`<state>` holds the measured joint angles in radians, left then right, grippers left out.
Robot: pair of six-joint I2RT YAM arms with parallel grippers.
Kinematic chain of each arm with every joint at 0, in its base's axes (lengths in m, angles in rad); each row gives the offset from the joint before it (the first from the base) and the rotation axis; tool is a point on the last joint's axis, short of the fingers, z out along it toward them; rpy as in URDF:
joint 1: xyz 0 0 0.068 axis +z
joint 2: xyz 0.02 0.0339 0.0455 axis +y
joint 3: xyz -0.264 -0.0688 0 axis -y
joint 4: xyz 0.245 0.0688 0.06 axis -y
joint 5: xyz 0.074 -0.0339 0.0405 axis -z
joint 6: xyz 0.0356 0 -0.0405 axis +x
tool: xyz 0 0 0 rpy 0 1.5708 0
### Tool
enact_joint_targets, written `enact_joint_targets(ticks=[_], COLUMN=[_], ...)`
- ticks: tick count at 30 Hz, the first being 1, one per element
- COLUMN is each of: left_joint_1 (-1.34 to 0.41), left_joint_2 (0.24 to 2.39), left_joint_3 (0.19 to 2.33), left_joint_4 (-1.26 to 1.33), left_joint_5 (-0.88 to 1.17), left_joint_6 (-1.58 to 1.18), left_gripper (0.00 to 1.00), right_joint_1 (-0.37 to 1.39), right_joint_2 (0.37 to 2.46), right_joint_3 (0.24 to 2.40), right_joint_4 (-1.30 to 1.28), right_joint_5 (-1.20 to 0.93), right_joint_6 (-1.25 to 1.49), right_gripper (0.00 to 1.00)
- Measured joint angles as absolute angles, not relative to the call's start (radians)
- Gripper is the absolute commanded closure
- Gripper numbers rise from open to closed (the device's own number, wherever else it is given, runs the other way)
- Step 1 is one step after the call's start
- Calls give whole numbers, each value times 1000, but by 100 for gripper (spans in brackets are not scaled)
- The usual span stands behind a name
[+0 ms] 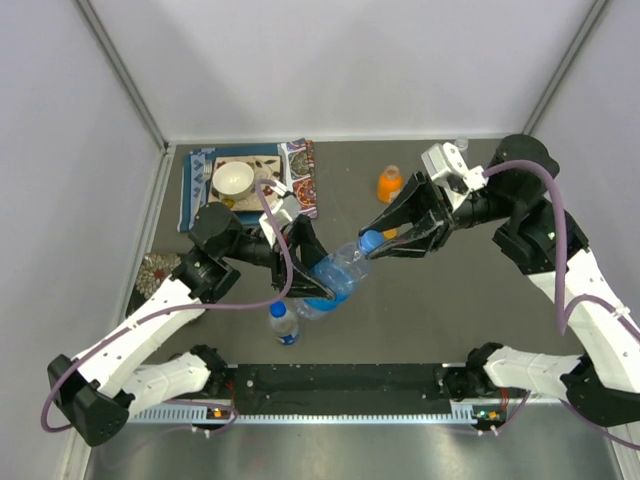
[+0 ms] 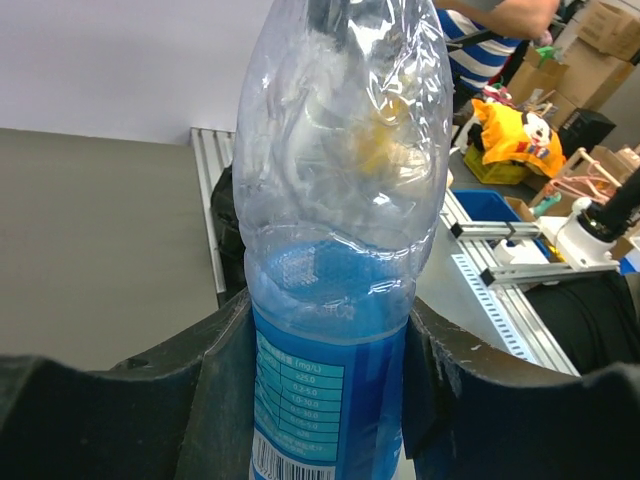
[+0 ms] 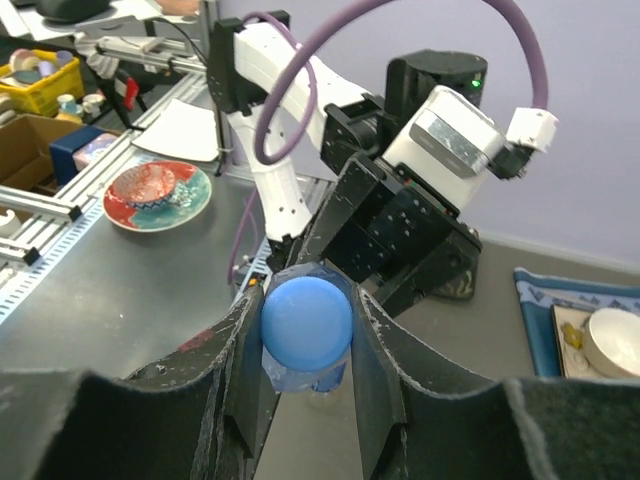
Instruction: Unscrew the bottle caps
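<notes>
Well off to the left of the left gripper (image 2: 328, 380), a patterned dish (image 1: 157, 268) sits at the edge of the table (image 1: 400, 330). Beyond that gripper, toward the back wall, a mat (image 1: 200, 165) carries a white bowl (image 1: 232, 178).

The left gripper is clamped on the large bottle (image 2: 335, 250). One finger (image 2: 225, 390) presses each side of its blue label, and both touch the plastic. The bottle is held off the table, lying tilted, with its dented clear upper half pointing away from this gripper toward the other arm.

Just beside the left gripper, on the side nearer the arm bases, a small bottle (image 1: 285, 328) stands upright. It is not touched, and its blue top (image 1: 279, 309) is on.

At the far end of the large bottle, the right gripper (image 3: 307, 340) is closed around the blue cap (image 3: 306, 318). A finger sits tight against each side of the cap, which is on the neck. The two grippers face each other with the bottle between them.

Beyond the right gripper and clear of it, an orange bottle (image 1: 389, 185) stands upright with its top on.

Further right, behind the right wrist and near the back wall, there is a small clear object (image 1: 461, 146). It may be another bottle, but it is too small to tell.
</notes>
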<state>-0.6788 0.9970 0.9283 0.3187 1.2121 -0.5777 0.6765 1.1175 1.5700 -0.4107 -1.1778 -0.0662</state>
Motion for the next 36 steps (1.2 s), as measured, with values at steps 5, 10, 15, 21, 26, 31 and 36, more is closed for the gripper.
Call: enact_joint_targets(ticks=[5,10,15,21,26,31,36], left_joint_1=[-679,-682,-682,-682,-695,-754,-837], left_joint_2=[984,984,984,965,956,952,945], left_joint_3=[934,950,951,951,952,952,952], left_joint_4=[252,226,205,169,133,81,61], left_joint_5=[1133,1050,986,868,713,500,243], left_joint_6=[-490,-453,-425,-366,-290,-200,-119], left_gripper=[71,70,70,71,70,70,70], right_joint_1=[676,678,678,678,678,693,762], right_joint_2=[1095,1095,1095,1104,1140,1153,1182], right_joint_3=[1547,1523,1518,1552,1673,1714,1734], right_joint_4=[-424,-455,-466,-463,-450,-441,-474], right_joint_5=[-1091,-1011,-941,-778,-550,-384,-202], right_joint_6=[-57,-53,-36,69,212,338,418], right_gripper=[51,41,21,1,1,1,1])
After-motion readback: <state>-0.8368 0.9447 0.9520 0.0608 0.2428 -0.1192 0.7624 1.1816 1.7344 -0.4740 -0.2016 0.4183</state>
